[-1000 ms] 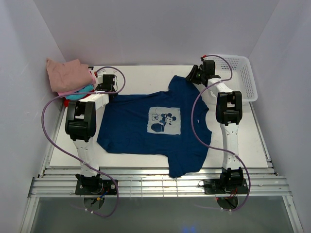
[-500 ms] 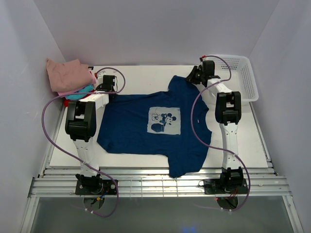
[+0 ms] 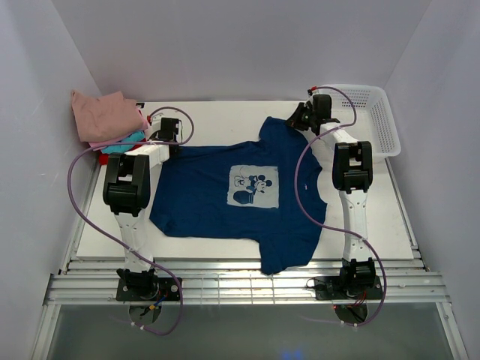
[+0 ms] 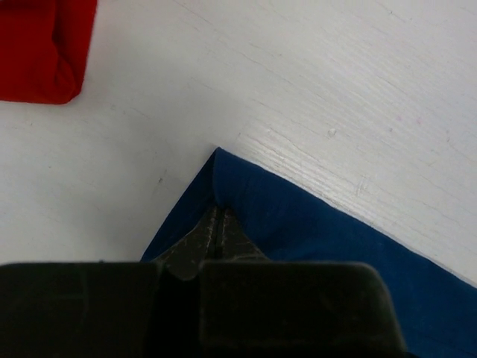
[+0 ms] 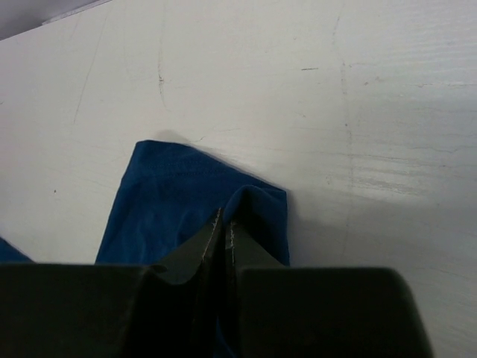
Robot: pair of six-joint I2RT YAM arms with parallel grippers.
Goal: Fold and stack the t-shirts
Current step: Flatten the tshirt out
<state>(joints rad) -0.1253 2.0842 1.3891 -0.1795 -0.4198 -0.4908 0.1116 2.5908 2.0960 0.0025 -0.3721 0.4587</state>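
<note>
I log a white tabletop [image 3: 225, 116], scuffed and finely scratched in both wrist views, boxed in by a plain pale back wall [image 3: 240, 45], left wall [image 3: 30, 165] and right wall [image 3: 446, 165]. Light is soft and even, and shadows are faint. Aluminium rails [image 3: 240, 286] line the near edge above a dark glossy floor strip [image 3: 240, 334]; a white mesh basket [image 3: 379, 112] sits far right.

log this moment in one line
left hand: shut on navy tee hem corner | right hand: shut on far sleeve | tee: flat, print up

navy tee [image 3: 240, 196] spread flat | left pincer [image 3: 173, 147], right pincer [image 3: 292, 121] at far edge
</note>
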